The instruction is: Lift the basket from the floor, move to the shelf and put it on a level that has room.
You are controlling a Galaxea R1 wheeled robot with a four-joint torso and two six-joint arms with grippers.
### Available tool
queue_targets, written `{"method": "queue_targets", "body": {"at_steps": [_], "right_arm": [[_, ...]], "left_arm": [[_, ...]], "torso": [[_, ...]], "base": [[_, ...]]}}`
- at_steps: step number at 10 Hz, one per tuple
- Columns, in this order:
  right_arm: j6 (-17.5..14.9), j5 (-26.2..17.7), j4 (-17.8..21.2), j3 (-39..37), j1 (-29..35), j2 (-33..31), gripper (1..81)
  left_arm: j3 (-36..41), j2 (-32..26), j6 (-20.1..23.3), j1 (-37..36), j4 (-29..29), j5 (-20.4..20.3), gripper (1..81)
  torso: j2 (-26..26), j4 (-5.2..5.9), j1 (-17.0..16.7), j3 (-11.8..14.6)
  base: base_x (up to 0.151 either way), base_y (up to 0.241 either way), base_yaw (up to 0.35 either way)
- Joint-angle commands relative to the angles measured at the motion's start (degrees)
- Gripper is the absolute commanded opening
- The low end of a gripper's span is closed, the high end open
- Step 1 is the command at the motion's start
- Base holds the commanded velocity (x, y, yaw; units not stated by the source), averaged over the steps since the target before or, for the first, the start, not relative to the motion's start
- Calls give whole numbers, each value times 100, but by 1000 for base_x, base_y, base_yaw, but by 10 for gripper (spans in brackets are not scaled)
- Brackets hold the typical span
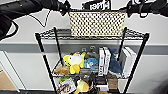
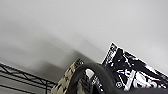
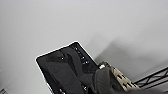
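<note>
Cream woven basket (image 1: 97,23) top centre, over the shelf's (image 1: 47,65) top level (image 1: 135,35); lower evenly, both ends together; claw states: cannot tell.

A black pouch (image 3: 67,67) stands up against a plain pale wall (image 3: 75,22). Beside it shows a corner of the cream woven basket (image 3: 122,80), with black wire of the shelf (image 3: 152,77) just past it.

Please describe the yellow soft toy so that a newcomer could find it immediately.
Find the black wire shelf against the pale wall. On the tier below the basket, at its left end, sits the yellow soft toy. Its bright yellow with white patch differs from the blue toy beside it.
</note>
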Motion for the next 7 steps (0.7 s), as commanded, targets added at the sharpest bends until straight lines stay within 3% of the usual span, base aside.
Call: {"method": "queue_targets", "body": {"at_steps": [1,2,3,4,7], "right_arm": [[-86,-329,-124,8,758,-61,10],[-95,-320,-124,43,758,-78,811],[-86,-320,-107,105,794,-122,811],[-95,-320,-107,254,846,-227,811],[-86,-276,-80,833,1136,-833,811]], "left_arm": [[78,-78,68,-967,226,272,811],[96,-104,68,-967,226,272,811],[104,-104,68,-975,218,272,811],[210,-157,68,-1010,218,263,10],[631,-621,68,-1239,156,245,10]], "torso": [[0,0,0,0],[0,0,0,0],[0,0,0,0],[0,0,0,0],[0,0,0,0]], "base": [[0,0,0],[0,0,0],[0,0,0],[0,0,0],[0,0,0]]}}
